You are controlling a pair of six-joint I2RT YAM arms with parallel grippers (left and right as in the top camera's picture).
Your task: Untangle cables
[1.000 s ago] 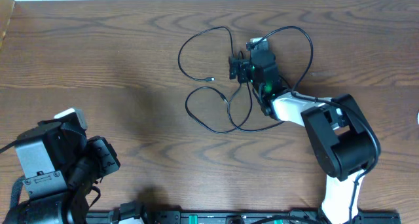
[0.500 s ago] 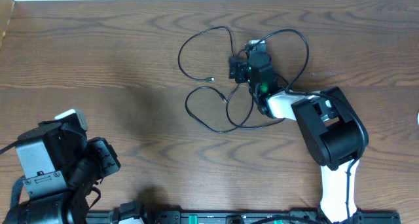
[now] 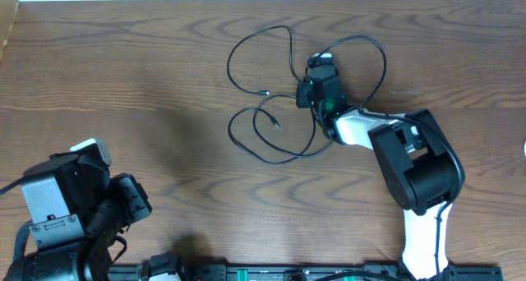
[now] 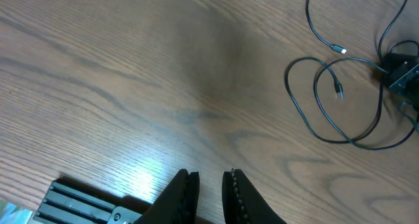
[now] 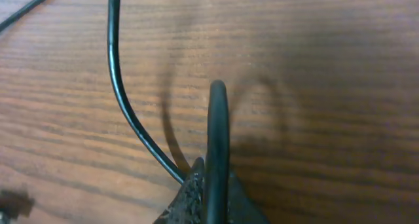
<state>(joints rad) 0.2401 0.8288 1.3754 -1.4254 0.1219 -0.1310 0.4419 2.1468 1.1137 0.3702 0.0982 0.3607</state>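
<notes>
The right gripper's [image 3: 306,92] jaws, which had stood wide a second earlier, had snapped closed on a strand of the cables [image 3: 265,94]. In the right wrist view the black cord [image 5: 217,139] rose in a small arch from between the closed fingertips [image 5: 196,198], with a second strand raised off the wood just beside it, running down to the fingertips. The cables lay as loose, overlapping loops toward the far edge of the table [image 3: 123,84], a little right of its middle. With the closing of the jaws the loops had shifted slightly, the two small plug ends ending up a little nearer the gripper. This was a brief pinch, with the jaws about to open again. The left gripper [image 4: 208,191] hung near the table's near left corner, well apart from the cables, its jaws nearly together and holding nothing, as they had been throughout.
</notes>
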